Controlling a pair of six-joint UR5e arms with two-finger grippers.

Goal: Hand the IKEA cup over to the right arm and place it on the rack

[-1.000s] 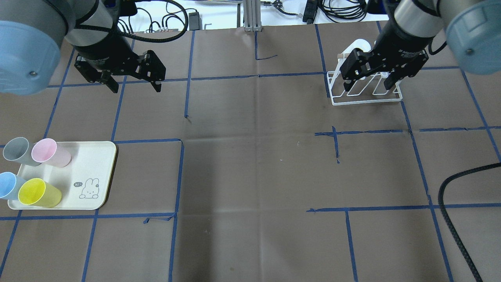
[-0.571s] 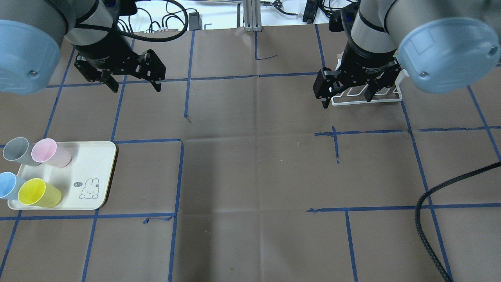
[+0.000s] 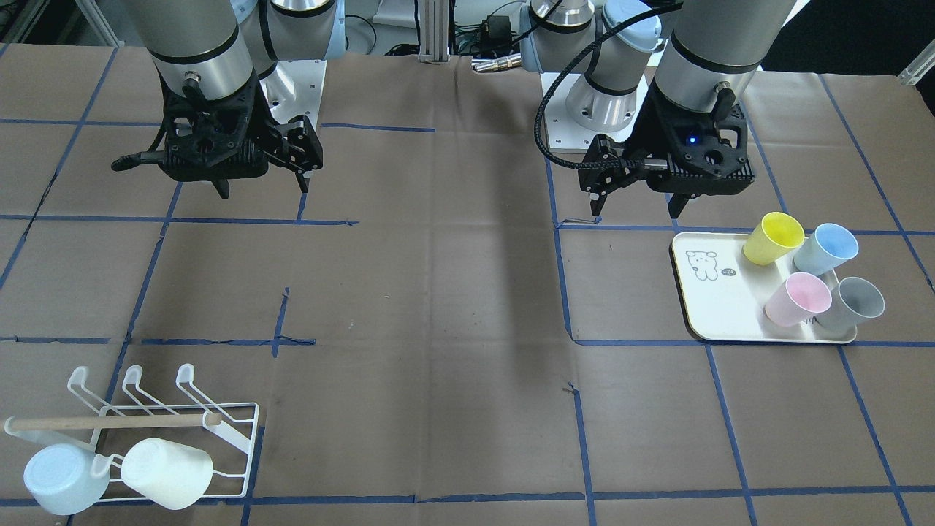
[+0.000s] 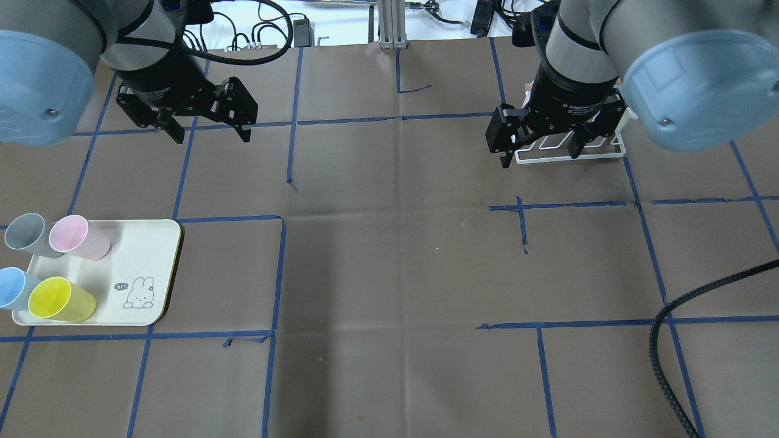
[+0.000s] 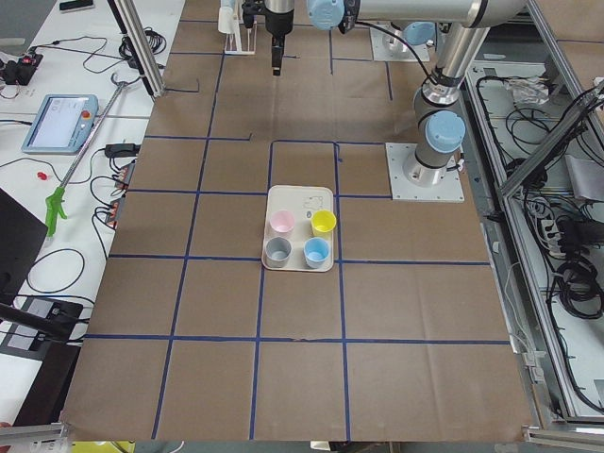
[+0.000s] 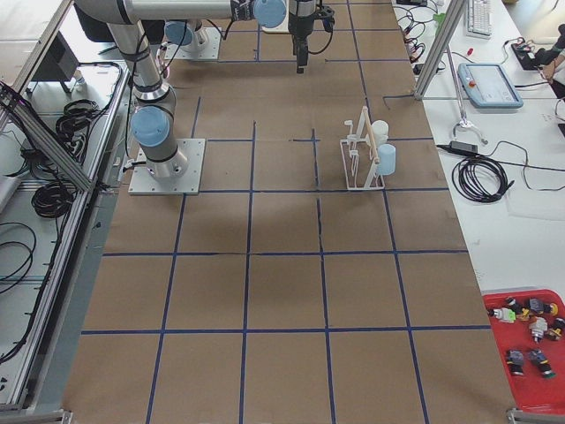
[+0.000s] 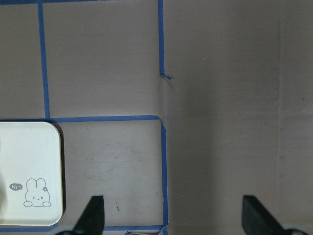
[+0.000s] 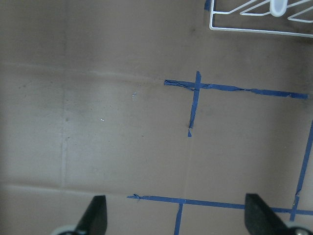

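Four cups stand on a white tray at the left: yellow, blue, pink and grey. My left gripper is open and empty, hanging above the table to the right of the tray. My right gripper is open and empty, hanging just in front of and left of the white wire rack, hiding most of it. In the front-facing view the rack holds a pale blue cup and a white cup under its wooden bar.
Brown paper with blue tape lines covers the table. A braided black cable hangs over the near right corner. A red bin of small parts sits beyond the table's end in the right side view.
My right gripper has moved left and away from above the rack, then nearly stopped. The cable at the right swung in. The left arm has not moved.
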